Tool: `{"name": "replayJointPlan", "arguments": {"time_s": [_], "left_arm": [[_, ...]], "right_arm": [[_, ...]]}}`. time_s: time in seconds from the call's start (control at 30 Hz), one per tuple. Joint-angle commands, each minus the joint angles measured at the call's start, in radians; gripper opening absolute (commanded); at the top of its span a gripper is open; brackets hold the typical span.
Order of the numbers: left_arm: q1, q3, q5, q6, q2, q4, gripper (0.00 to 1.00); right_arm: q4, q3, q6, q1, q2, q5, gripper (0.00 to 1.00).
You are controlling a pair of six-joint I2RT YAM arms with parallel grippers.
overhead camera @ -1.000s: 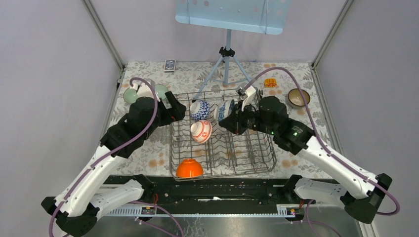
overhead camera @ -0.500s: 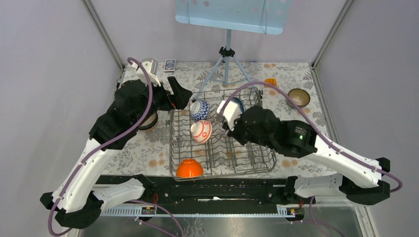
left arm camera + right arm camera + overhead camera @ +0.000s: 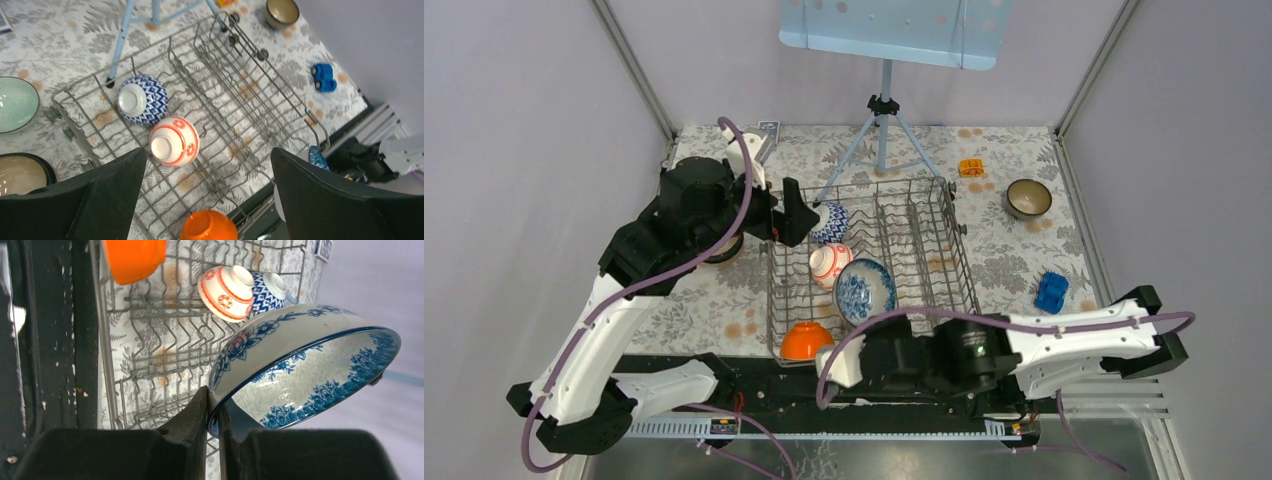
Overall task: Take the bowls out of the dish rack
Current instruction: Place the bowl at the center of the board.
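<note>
Blue-flowered bowl (image 3: 300,355), rim tight in the right tool (image 3: 214,402), clear only from its wrist; left tool (image 3: 206,162) agape.

Orange bowl (image 3: 808,341), red-patterned bowl (image 3: 830,264) and blue-checked bowl (image 3: 831,222) inverted in wire dish rack (image 3: 924,255); floral bowl (image 3: 865,291) tilted.

No readable text, label or number appears anywhere.

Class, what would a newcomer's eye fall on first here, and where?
The blue floral bowl, pinched by its rim in the right gripper above the near side of the dish rack. Next, the orange bowl upside down in its near left corner, and the left gripper wide open above.
</note>
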Motion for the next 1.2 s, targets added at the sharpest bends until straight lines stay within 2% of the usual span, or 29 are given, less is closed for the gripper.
{"name": "replayJointPlan", "arguments": {"time_s": [0.0, 0.17, 0.33, 0.47, 0.67, 0.93, 1.0, 1.17], "left_arm": [[-0.035, 0.003, 0.077, 0.072, -0.006, -0.040, 0.99], [-0.161, -0.015, -0.020, 0.100, 0.021, -0.094, 0.99], [-0.424, 0.011, -0.249, 0.076, 0.109, -0.178, 0.99], [-0.564, 0.040, -0.382, 0.047, 0.199, -0.267, 0.95], [-0.609, 0.032, -0.441, 0.025, 0.285, -0.362, 0.73], [-0.640, 0.000, -0.418, -0.017, 0.277, -0.390, 0.55], [-0.651, -0.005, -0.410, -0.031, 0.282, -0.392, 0.56], [-0.671, 0.024, -0.406, -0.052, 0.280, -0.389, 0.73]], "right_arm": [[-0.017, -0.046, -0.125, 0.094, 0.039, 0.134, 0.00], [-0.024, -0.091, -0.134, 0.169, 0.108, 0.100, 0.00], [-0.026, -0.100, -0.131, 0.201, 0.153, 0.095, 0.00], [-0.038, -0.102, -0.122, 0.213, 0.176, 0.109, 0.00], [-0.033, -0.105, -0.135, 0.214, 0.189, 0.130, 0.00], [-0.015, -0.124, -0.152, 0.214, 0.186, 0.137, 0.00], [-0.011, -0.125, -0.150, 0.213, 0.185, 0.136, 0.00], [-0.008, -0.129, -0.149, 0.214, 0.185, 0.139, 0.00]]}}
